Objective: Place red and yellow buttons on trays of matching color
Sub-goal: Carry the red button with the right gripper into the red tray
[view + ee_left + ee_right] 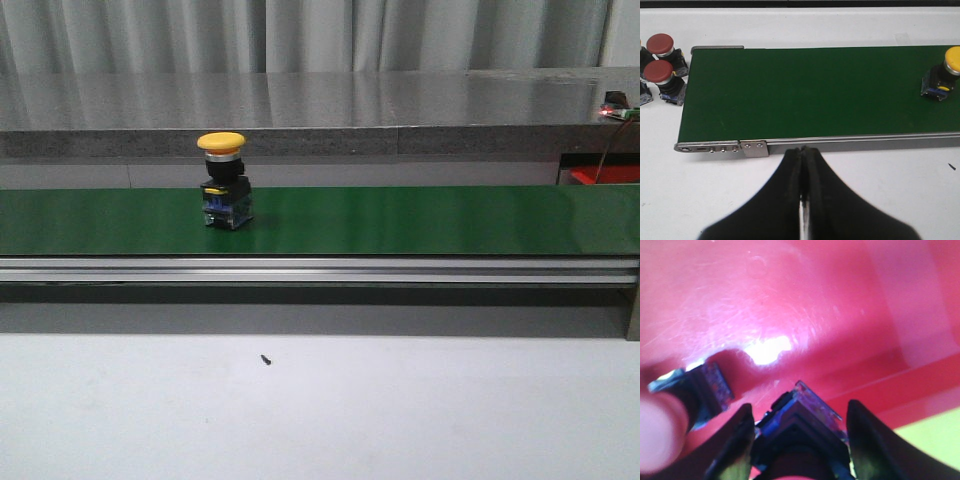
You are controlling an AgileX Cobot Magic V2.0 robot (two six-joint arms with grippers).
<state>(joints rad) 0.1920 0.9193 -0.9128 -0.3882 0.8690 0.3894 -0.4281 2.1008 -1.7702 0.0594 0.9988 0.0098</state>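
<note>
A yellow button [222, 180] rides the green belt [420, 220]; left hand [803, 165] waits shut and empty, while right hand [797, 432] grips a button [800, 425] over the red tray [805, 305].

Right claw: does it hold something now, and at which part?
A button sits gripped between the fingers of the right claw over the red tray; they hold it by its square body.

An industrial test bench or automation lab. A green conveyor belt [400, 220] in an aluminium frame [320, 270] runs across a plain white table [320, 410]. Behind the belt sits a grey stone-like ledge [300, 110], with pale curtains [300, 30] hanging beyond it and wired electronics [615, 105] at its far right end.
</note>
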